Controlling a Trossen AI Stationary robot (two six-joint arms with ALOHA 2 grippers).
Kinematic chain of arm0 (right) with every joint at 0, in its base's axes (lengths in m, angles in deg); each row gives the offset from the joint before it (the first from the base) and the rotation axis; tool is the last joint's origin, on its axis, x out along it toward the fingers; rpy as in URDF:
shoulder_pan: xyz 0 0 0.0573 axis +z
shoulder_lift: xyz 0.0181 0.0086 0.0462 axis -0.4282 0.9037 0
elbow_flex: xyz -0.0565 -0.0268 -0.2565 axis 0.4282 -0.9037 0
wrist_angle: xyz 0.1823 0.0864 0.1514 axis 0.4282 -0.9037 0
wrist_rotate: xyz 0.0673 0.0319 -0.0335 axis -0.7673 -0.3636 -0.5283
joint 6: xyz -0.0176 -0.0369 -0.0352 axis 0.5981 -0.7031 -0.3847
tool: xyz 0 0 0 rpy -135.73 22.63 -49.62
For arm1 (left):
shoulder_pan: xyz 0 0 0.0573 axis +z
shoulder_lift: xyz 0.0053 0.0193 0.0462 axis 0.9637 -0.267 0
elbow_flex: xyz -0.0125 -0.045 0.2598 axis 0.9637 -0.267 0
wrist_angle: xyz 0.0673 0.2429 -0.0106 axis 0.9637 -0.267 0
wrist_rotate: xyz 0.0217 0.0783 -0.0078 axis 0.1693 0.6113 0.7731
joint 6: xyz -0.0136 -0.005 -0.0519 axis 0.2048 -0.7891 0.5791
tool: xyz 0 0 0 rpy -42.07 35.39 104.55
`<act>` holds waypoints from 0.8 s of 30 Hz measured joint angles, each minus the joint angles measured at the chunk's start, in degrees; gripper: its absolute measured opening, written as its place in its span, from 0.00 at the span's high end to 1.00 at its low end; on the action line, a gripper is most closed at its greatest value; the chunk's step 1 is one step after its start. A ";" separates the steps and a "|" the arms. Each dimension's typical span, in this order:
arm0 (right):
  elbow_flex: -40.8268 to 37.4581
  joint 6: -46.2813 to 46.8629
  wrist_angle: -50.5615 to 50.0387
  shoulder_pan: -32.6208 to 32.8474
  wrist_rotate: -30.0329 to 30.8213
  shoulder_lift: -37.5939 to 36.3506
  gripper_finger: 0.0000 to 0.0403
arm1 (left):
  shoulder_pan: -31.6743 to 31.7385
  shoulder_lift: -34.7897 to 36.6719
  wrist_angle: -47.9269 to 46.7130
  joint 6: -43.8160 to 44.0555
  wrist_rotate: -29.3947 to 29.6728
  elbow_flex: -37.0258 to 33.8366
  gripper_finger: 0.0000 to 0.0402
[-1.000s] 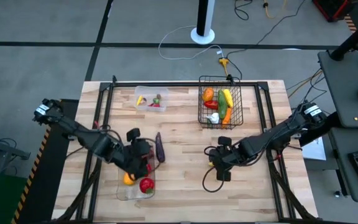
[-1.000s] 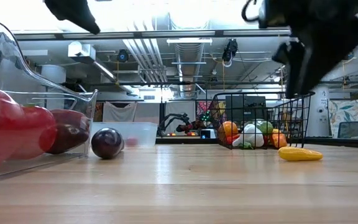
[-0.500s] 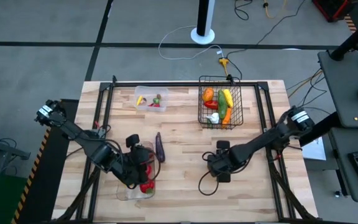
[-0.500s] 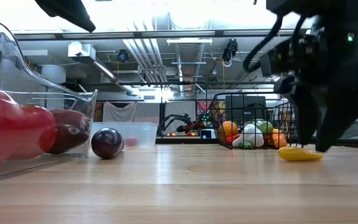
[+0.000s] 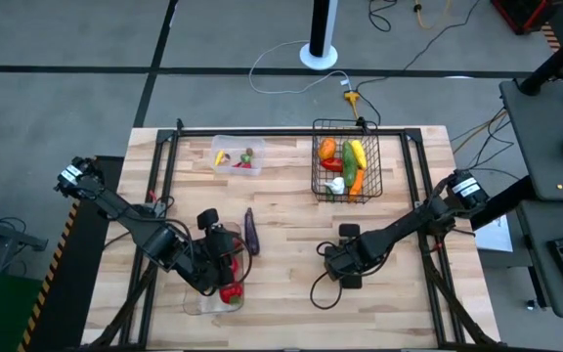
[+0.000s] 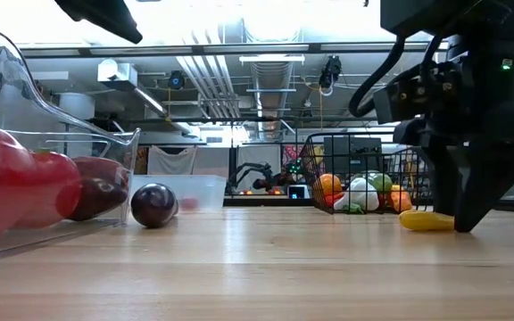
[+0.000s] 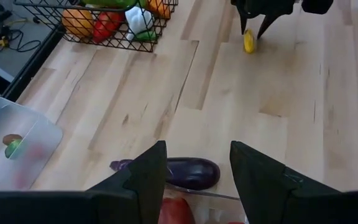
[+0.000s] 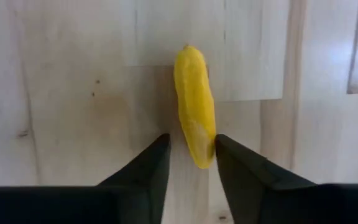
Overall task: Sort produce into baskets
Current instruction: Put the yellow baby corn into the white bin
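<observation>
A long yellow fruit (image 8: pixel 194 102) lies flat on the wooden table (image 5: pixel 291 284), right of centre; it also shows in the low view (image 6: pixel 425 220). My right gripper (image 8: pixel 191 140) is open and low over it, one finger on each side of the fruit's near end. My left gripper (image 7: pixel 197 146) is open and empty above the long clear tray (image 5: pixel 195 301), which holds red produce (image 6: pixel 25 183). A purple eggplant (image 5: pixel 250 232) lies on the table just beyond the tray. The black wire basket (image 5: pixel 346 161) holds several pieces. My right gripper points down from above, its fingers (image 8: pixel 145 168) standing across the yellow fruit at its near end (image 8: pixel 199 152). I cannot tell whether a finger touches the fruit. The fruit lies flat on the table.
A small clear tub (image 5: pixel 238 156) with a few small pieces stands at the far left. A black frame rail (image 5: pixel 291 132) runs along the table's far edge. Bare wood lies between the tray and my right gripper.
My right gripper has come down to the table over the yellow fruit and shifted a little toward the table's near edge. My left gripper has stayed nearly still over the long tray. The produce has kept still.
</observation>
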 joint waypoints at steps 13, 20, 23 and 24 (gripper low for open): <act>-0.06 -0.17 0.05 -0.02 -0.20 -0.72 0.96 | -0.11 0.02 0.34 -0.03 1.99 0.00 0.60; 1.69 -0.79 0.27 -0.04 -0.24 -1.68 0.96 | -0.11 0.04 0.96 -0.01 1.99 -0.24 0.60; 3.69 -2.22 0.87 -0.02 -0.22 -1.70 0.96 | -0.13 0.04 1.60 -0.01 1.99 -0.31 0.60; 4.55 -2.97 1.67 -0.02 -0.14 -1.70 0.96 | -0.13 0.04 1.83 -0.01 1.99 -0.44 0.60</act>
